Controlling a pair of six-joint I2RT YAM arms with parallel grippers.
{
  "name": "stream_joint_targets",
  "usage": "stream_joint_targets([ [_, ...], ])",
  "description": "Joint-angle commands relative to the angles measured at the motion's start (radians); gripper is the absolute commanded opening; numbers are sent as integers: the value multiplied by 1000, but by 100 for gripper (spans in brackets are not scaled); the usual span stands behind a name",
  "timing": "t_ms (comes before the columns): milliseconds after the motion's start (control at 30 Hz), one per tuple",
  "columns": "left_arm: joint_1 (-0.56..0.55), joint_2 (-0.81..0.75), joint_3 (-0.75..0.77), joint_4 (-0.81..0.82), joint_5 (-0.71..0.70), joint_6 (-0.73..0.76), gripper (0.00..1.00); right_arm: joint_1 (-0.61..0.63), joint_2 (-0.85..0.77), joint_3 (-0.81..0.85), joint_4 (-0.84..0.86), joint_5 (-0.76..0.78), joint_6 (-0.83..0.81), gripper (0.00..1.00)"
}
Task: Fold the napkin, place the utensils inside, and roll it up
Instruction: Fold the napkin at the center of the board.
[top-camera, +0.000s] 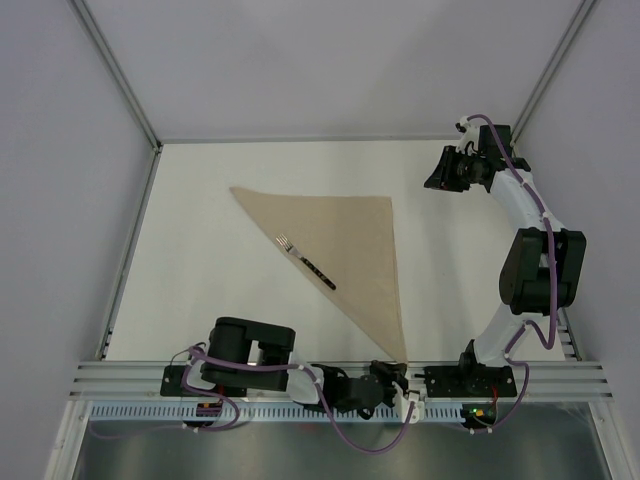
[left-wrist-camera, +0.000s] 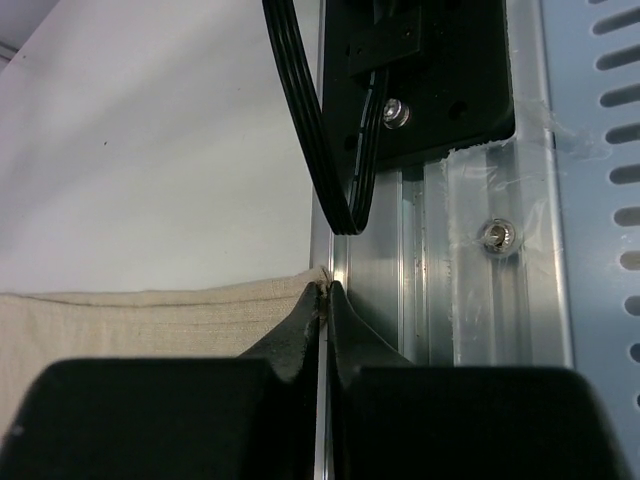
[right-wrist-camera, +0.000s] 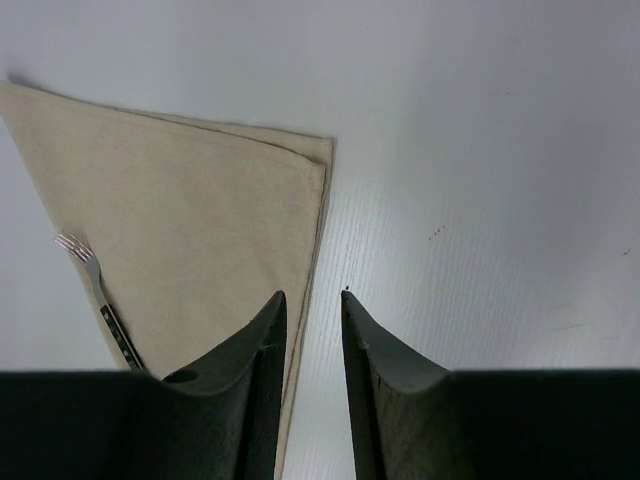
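Note:
The tan napkin (top-camera: 345, 235) lies folded into a triangle on the white table, one corner reaching the near rail. The fork (top-camera: 305, 262) lies slantwise on its left edge, tines toward the far left. My left gripper (top-camera: 397, 372) lies low at the near rail and is shut on the napkin's near corner (left-wrist-camera: 150, 320), whose tip sits between the fingertips (left-wrist-camera: 310, 300). My right gripper (top-camera: 432, 180) is open and empty, held above the table to the right of the napkin's far right corner. The right wrist view shows the napkin (right-wrist-camera: 190, 210) and the fork (right-wrist-camera: 100, 300) below its gripper (right-wrist-camera: 313, 295).
An aluminium rail (top-camera: 300, 375) runs along the table's near edge, also in the left wrist view (left-wrist-camera: 450, 290), with a black cable (left-wrist-camera: 320, 130) looping over it. Grey enclosure walls (top-camera: 60, 200) stand on the left, right and far sides.

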Motion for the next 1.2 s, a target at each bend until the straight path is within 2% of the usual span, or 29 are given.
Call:
stream_joint_targets([
  [0,23,-14,49,51,-59,-12,2,-5,-38,-2,17,-23,21,34],
  [333,41,-102,83,17,-77,-116,2,-7,-41,-7,19,-20,16,34],
  [633,165,-268,64,-95,-87,-320,2,-5,-39,-8,15,-23,17,34],
  [733,249,-336,26,-142,-71,-434,2,-5,-36,-8,17,-26,16,34],
  [967,530,-561,-110,-228,1,-693,2,-7,-34,-8,17,-32,19,34],
  [1167,760,-649,-199,-278,83,-867,2,-2,-31,-5,19,-37,24,34],
])
